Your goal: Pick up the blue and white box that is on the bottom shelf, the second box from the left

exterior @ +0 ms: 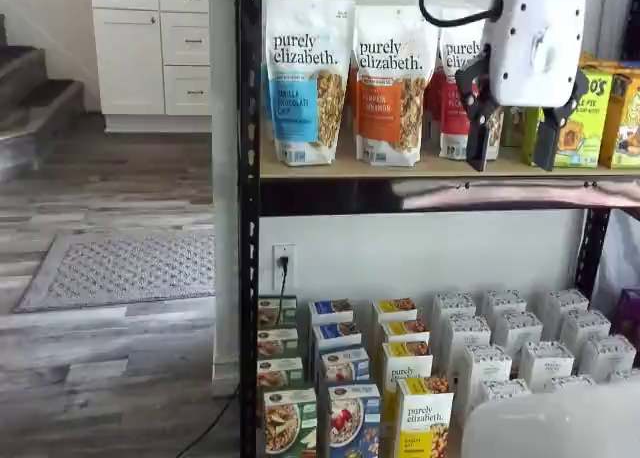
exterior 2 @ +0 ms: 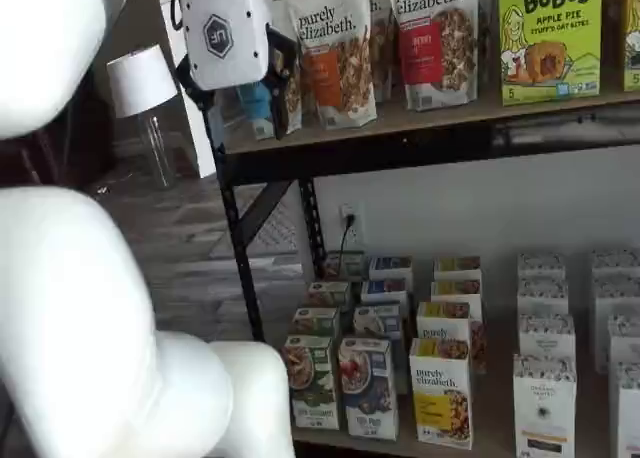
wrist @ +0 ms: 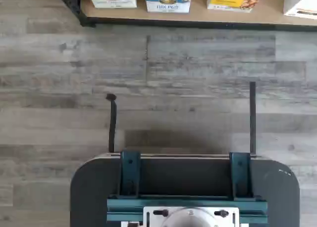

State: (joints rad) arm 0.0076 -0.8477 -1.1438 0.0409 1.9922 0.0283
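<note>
fingers (exterior: 479, 138) stood apart, empty, up by the pouch tier; blue and white box (exterior: 352, 421) untouched; approach and grasp all remained.

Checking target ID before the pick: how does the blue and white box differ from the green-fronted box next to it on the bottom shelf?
The blue and white box has a blue front; the green-fronted box is green. On the bottom shelf the blue one stands between the green box and a yellow carton; the green one stands by the rack post. Both are small upright front-row cartons picturing a bowl.
</note>
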